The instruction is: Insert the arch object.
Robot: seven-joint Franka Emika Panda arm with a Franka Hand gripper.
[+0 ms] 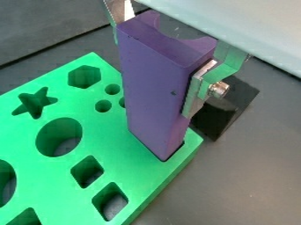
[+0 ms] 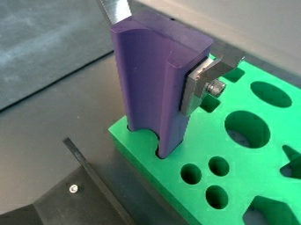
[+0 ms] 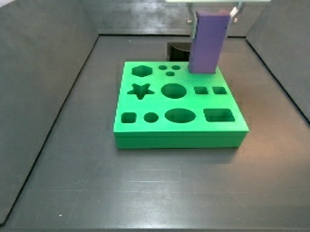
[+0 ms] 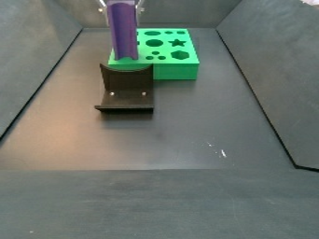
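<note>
Purple rigid tall arch object [image 3: 208,41], grooved along one face, is standing at the upper right in a side view, its foot entering the green slab with shaped holes [image 3: 182,139]. The pincer [image 3: 215,14] is clenching its flat sides near the top. It is probably light, stiff and a little slippery.

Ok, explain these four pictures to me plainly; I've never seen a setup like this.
This is a single robot arm. Its gripper is a two-finger clamp. Two pictures come from cameras on the arm's wrist, looking down along the fingers. The other two come from cameras fixed beside the table. On the dark floor lies a green slab with shaped holes, and beside it stands a dark fixture, part of the rig. The gripper holds a tall purple piece upright, its lower end at the slab's corner. Its grooved face suggests it is the arch object.
</note>
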